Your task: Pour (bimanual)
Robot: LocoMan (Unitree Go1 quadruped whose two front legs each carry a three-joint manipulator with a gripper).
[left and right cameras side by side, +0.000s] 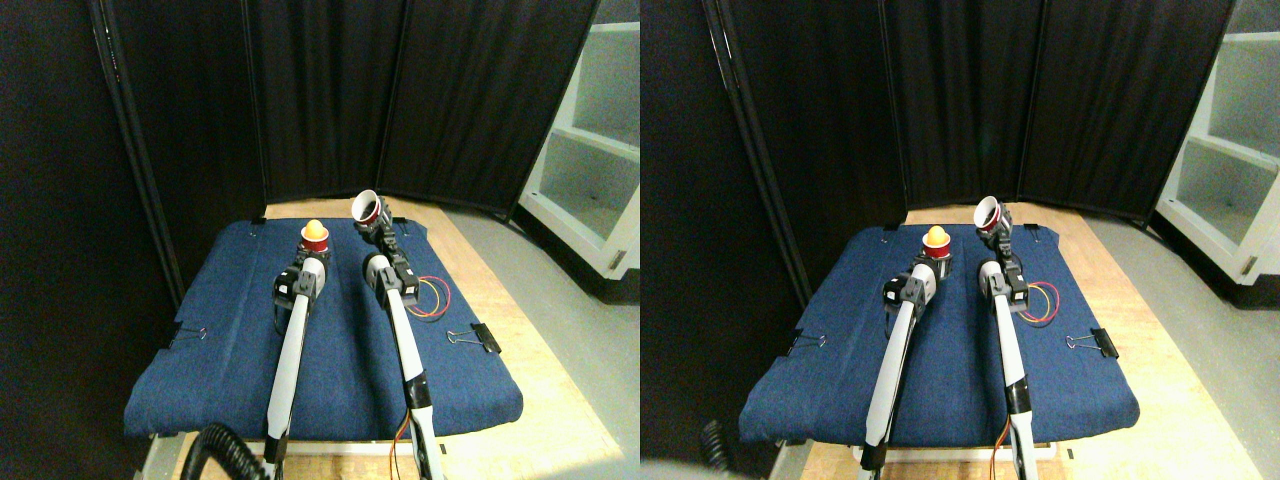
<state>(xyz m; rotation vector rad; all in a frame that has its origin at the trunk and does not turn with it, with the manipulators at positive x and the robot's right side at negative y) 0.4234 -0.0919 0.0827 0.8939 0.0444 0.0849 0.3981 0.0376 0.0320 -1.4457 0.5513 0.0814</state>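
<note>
Gripping, right jaws: the right gripper (372,222) appeared closed on the tilted cup (365,207), red outside and white inside, raised with its mouth tipped toward the robot's left.
Left jaws: the left gripper (313,252) sat at the base of the second red cup (316,243); whether those jaws were closed or open could not be told.
Contents: an orange ball (316,230) rested in the mouth of the second cup, which was upright above the blue cloth (220,350).
Handling, judged: both cups looked light and thin-walled, easily crushed, so a hold low on the wall seemed safest; the ball would likely roll freely.
Surroundings: the cloth covered the counter (520,340), pinned by a binder clip (484,338); looped wires (432,297) lay beside the right arm.
</note>
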